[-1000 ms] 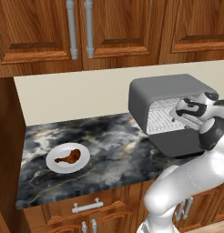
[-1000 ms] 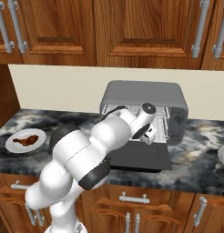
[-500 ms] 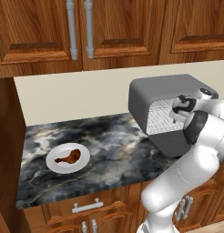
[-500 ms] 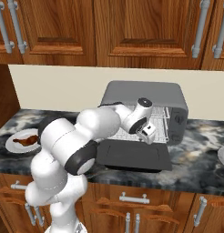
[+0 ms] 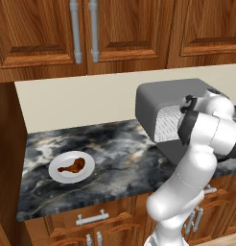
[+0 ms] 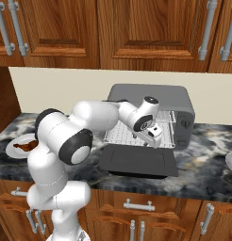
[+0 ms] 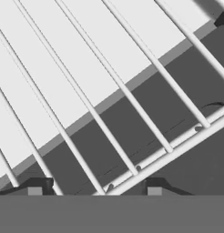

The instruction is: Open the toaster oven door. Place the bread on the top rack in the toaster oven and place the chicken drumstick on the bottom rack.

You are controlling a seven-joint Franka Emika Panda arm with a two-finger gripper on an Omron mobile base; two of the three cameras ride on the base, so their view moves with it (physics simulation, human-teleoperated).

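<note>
Cabinets (image 5: pixel 115 33) of reddish wood, raised panels, steel bar handles; I read no writing anywhere. Countertop (image 5: pixel 115 149), dark veined marble. Toaster oven (image 6: pixel 151 96), grey rounded box; toaster oven door (image 6: pixel 136 160) flat down; silver wire racks (image 6: pixel 122 134) inside. Gripper (image 7: pixel 93 189) at the wires, fingertips apart, the rack's front wire between. White round plate (image 5: pixel 57 174) carries the brown, tapering chicken drumstick (image 5: pixel 72 166).

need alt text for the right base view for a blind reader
A white robot arm reaches into the open toaster oven, its hand in front of the wire racks, above the toaster oven door folded flat on the marble counter. At far left, a chicken drumstick lies on a white plate, under wooden cabinets.
</note>
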